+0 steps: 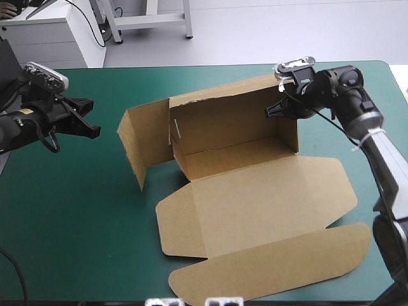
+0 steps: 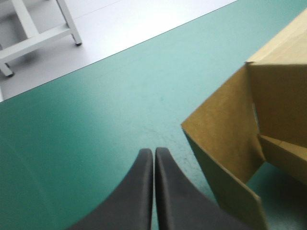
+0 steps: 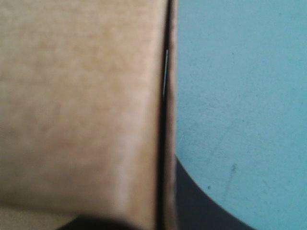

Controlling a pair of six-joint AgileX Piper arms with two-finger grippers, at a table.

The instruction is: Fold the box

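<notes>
The brown box point(image 1: 229, 127) stands mid-table with its back wall and both side walls raised. Its lid point(image 1: 268, 204) lies flat toward the front edge. My right gripper point(image 1: 275, 109) is at the top of the right side wall point(image 1: 288, 131), shut on the box. In the right wrist view the board's edge point(image 3: 165, 96) runs between the fingers, with one black finger point(image 3: 206, 208) showing beside it. My left gripper point(image 1: 92, 122) hovers left of the box, shut and holding nothing. Its tips point(image 2: 153, 152) point toward the left side wall point(image 2: 225, 129).
A strip of teal-green cover point(image 1: 76, 210) separates the left gripper from the box's left wall point(image 1: 135, 145). The table's far edge point(image 1: 191, 65) runs just behind the box. The lid's front flap point(image 1: 274, 268) reaches close to the table's front edge.
</notes>
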